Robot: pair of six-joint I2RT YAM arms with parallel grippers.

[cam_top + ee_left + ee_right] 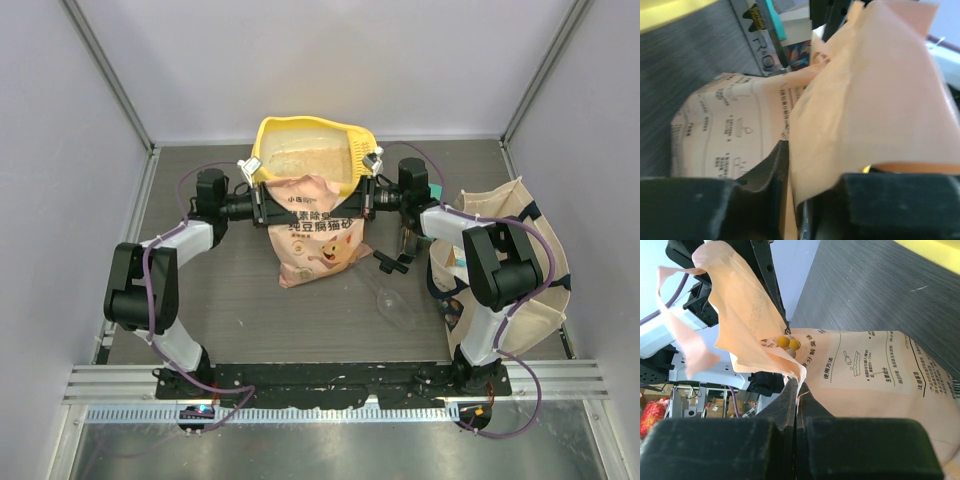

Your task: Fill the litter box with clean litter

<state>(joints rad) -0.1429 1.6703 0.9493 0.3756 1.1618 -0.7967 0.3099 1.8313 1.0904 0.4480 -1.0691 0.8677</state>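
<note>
The yellow litter box (268, 135) stands at the back centre and holds pale beige litter (300, 158). The peach-orange litter bag (318, 240) stands just in front of it, its torn top against the box's front rim. My left gripper (262, 206) is shut on the bag's upper left edge (805, 150). My right gripper (357, 200) is shut on the bag's upper right edge (805, 377). The bag's printed panel shows in both wrist views. A yellow slotted section forms the box's right side.
A cream canvas tote (520, 250) with dark handles stands at the right, beside the right arm. A clear plastic piece (397, 307) and a small black object (390, 263) lie on the dark table right of the bag. Grey walls enclose the table.
</note>
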